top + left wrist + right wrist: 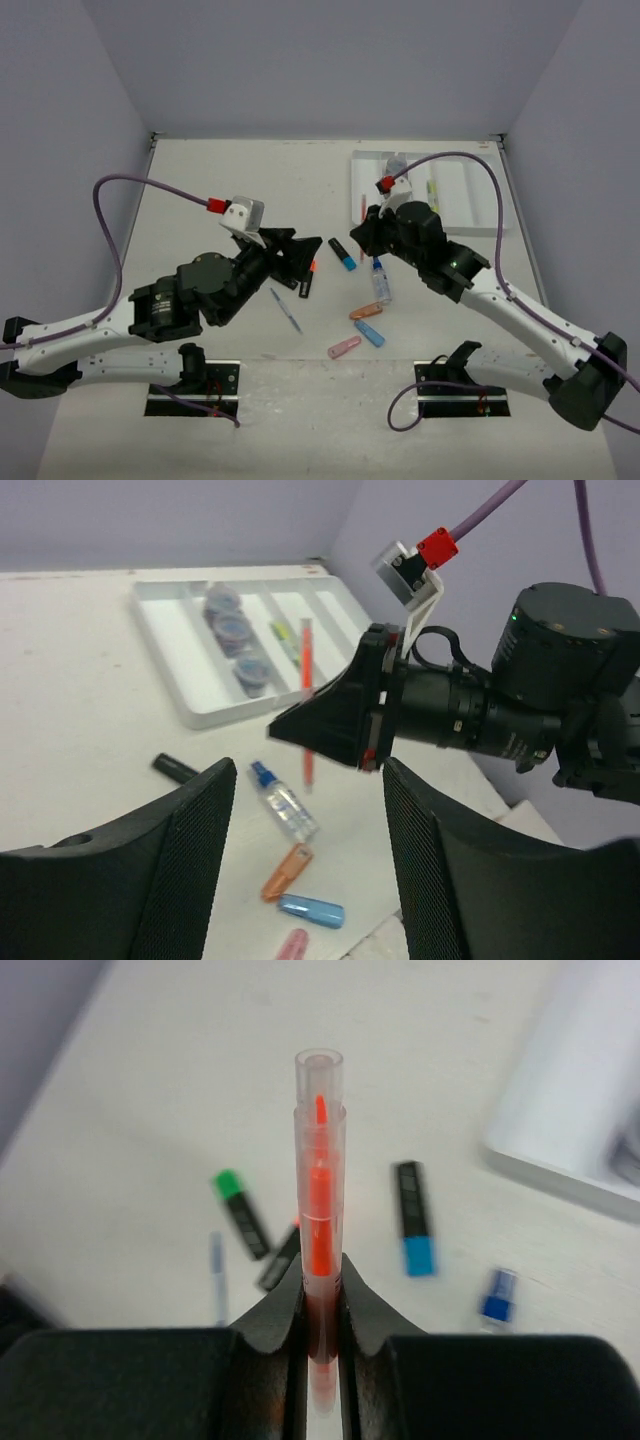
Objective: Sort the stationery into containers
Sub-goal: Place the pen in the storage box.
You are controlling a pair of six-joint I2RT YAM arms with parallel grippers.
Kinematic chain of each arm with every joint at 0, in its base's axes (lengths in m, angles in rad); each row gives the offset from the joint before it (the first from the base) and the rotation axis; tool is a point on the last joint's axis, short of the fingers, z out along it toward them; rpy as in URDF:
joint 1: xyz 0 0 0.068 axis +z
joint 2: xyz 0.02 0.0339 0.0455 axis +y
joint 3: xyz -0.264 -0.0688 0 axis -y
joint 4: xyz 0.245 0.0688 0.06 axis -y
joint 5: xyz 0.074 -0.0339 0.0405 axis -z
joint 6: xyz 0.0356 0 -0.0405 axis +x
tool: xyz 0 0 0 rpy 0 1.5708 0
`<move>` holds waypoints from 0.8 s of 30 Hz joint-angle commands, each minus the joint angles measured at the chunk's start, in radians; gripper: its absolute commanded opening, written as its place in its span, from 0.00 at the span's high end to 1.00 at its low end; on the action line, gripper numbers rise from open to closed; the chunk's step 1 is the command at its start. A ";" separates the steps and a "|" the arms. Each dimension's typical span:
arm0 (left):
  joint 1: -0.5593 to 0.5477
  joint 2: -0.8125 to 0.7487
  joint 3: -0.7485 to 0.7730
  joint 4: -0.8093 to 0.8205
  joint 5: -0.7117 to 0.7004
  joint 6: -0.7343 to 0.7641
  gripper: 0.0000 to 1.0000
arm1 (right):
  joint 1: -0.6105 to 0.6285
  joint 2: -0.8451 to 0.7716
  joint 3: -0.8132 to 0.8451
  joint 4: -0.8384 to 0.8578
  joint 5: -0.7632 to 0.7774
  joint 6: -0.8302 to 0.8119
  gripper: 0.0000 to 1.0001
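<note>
**Your right gripper clamps the orange pen**

Its jaws pinch the pen around its middle and hold it upright in the air, near the white tray. Your left gripper faces it with fingers spread and nothing between them. Three jars sit in a row in one tray compartment. Highlighters, capsules, a small bottle and a blue pen lie loose on the table.

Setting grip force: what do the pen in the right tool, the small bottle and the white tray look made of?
Thin orange pen: clear, glossy barrel, likely hard plastic, orange core showing through. Small blue-capped bottle: transparent, probably plastic; the look cannot exclude glass. White divided tray: smooth opaque moulded plastic, slight sheen.
</note>
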 commanded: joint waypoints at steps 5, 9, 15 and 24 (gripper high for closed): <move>-0.002 -0.081 0.059 -0.365 -0.239 -0.101 0.09 | -0.506 0.436 0.314 -0.346 0.185 -0.100 1.00; -0.003 -0.107 0.046 -0.484 -0.216 -0.136 0.00 | -0.582 0.715 0.555 -0.462 0.218 -0.169 1.00; -0.002 -0.097 0.039 -0.614 -0.208 -0.180 0.00 | -0.600 0.975 0.787 -0.471 0.265 -0.247 0.94; -0.003 -0.082 -0.037 -0.625 -0.216 -0.174 0.00 | -0.602 1.015 0.904 -0.517 0.305 -0.242 0.57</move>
